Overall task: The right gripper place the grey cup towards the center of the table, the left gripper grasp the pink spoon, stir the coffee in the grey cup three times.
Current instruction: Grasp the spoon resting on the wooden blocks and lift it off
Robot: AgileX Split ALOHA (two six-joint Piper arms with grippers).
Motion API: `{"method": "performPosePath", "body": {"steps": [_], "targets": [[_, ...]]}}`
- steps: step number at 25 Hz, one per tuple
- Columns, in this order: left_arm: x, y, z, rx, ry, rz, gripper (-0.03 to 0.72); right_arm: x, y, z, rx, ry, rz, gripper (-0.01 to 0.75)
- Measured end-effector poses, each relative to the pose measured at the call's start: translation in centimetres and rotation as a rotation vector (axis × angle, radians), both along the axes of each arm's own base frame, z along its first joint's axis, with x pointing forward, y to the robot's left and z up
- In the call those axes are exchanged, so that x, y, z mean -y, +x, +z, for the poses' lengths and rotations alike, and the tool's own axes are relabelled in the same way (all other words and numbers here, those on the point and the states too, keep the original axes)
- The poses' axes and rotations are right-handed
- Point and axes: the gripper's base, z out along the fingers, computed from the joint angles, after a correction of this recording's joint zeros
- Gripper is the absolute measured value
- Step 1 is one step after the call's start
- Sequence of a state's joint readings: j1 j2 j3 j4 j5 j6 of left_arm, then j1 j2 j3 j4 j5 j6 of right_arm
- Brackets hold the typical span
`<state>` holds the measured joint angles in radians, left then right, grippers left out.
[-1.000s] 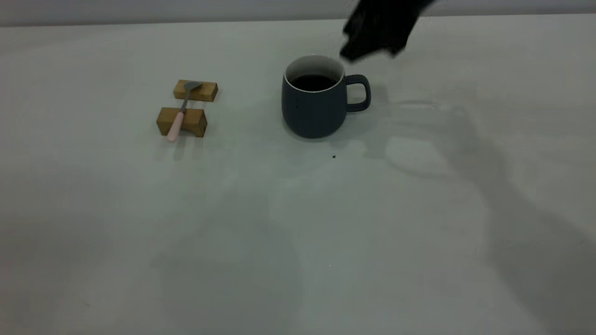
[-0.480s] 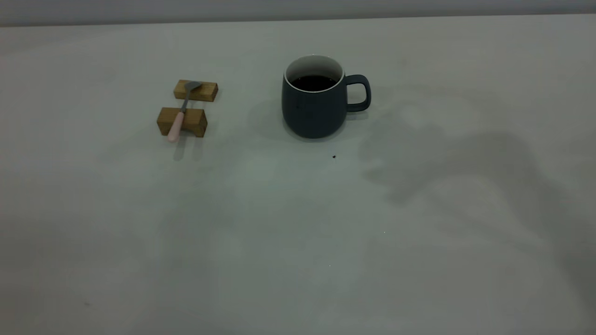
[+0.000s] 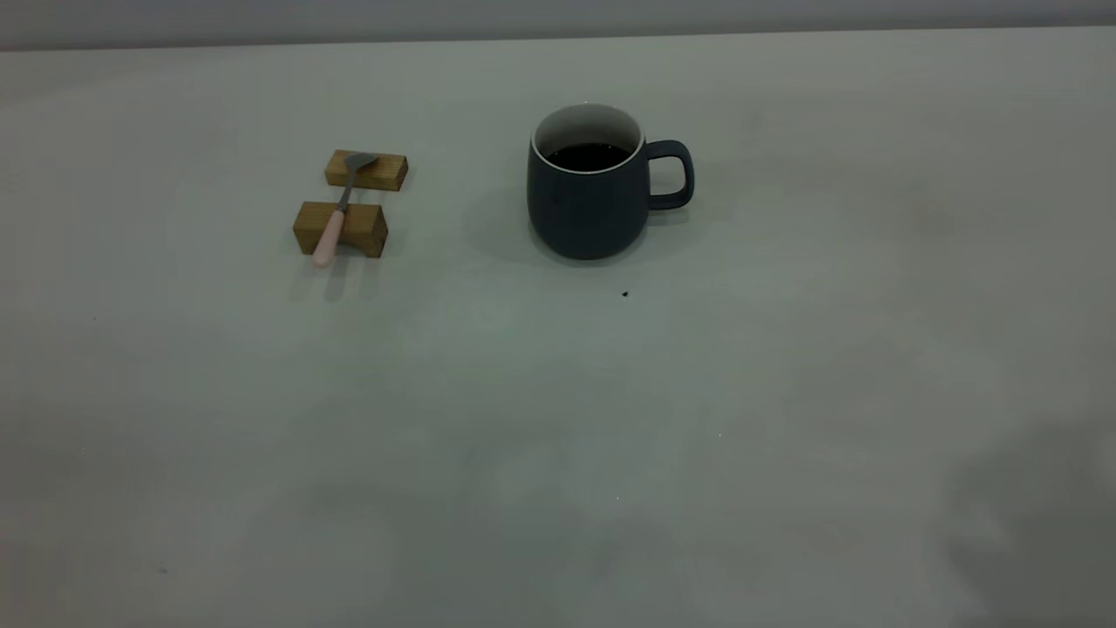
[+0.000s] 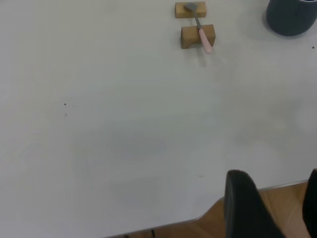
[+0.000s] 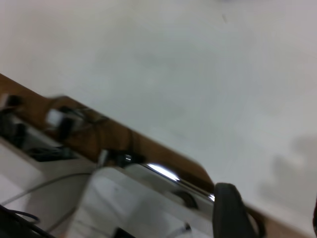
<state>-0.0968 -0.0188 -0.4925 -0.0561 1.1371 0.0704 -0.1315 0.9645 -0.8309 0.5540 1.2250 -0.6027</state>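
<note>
Left wrist view: left pincer [image 4: 272,208], fingers apart, well short of pink spoon [image 4: 200,30].

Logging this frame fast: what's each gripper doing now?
Left gripper: open, empty, at the table edge.
Right gripper: open, empty, near the table's edge.

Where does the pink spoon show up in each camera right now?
Exterior: pink spoon left of centre, lying across two wooden blocks, left of the grey cup.
Left wrist: spoon near the top edge, on the same blocks.
Right wrist: not visible.
Shared landmark: the blocks.
</note>
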Motion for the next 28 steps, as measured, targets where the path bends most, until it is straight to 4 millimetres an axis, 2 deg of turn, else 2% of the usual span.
{"method": "performPosePath", "body": {"steps": [3,9,13,28], "targets": [[0.0,0.0,0.0,0.0,0.0,0.0,0.365,0.1,-4.0,-0.9,0.001,-0.091,-0.071,0.438],[0.0,0.0,0.0,0.0,0.0,0.0,0.365,1.0,-8.5,-3.1,0.067,-0.25,-0.221,0.438],[0.0,0.0,0.0,0.0,0.0,0.0,0.365,1.9,-10.2,-5.7,0.133,-0.307,-0.291,0.438],[0.0,0.0,0.0,0.0,0.0,0.0,0.365,2.2,-14.4,-5.0,0.428,-0.208,-0.352,0.438]]}}
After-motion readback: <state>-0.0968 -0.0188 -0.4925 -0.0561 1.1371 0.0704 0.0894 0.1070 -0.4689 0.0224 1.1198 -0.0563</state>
